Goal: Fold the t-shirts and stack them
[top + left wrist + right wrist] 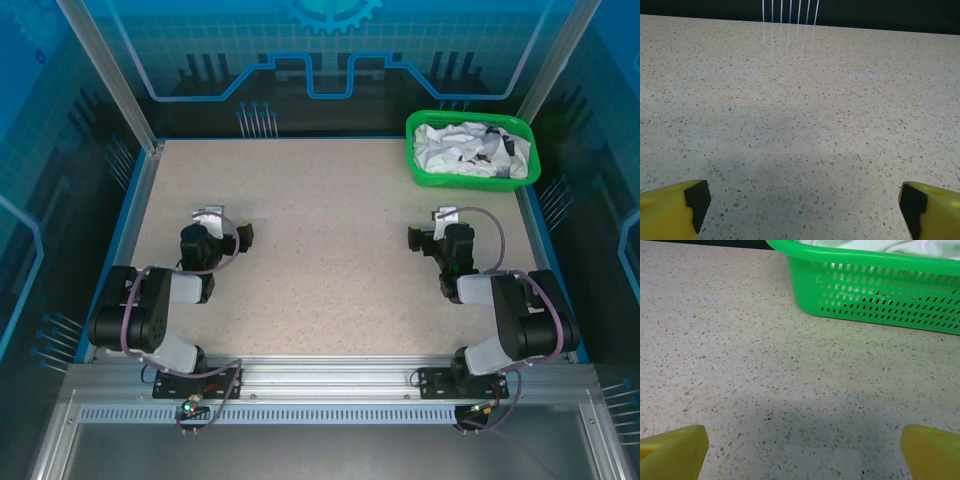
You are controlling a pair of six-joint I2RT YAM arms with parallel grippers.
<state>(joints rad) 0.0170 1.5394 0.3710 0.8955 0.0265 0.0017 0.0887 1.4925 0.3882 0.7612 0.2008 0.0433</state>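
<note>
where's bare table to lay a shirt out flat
The wide middle of the table, between the left gripper and right gripper, is bare, as is the far left corner. The far right corner is crowded: the green basket sits there holding crumpled shirts.

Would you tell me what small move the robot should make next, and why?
Probably reach the right gripper, which is open and the nearer one, forward toward the green mesh basket. The crumpled t-shirts lie inside it, not yet laid out for folding.
</note>
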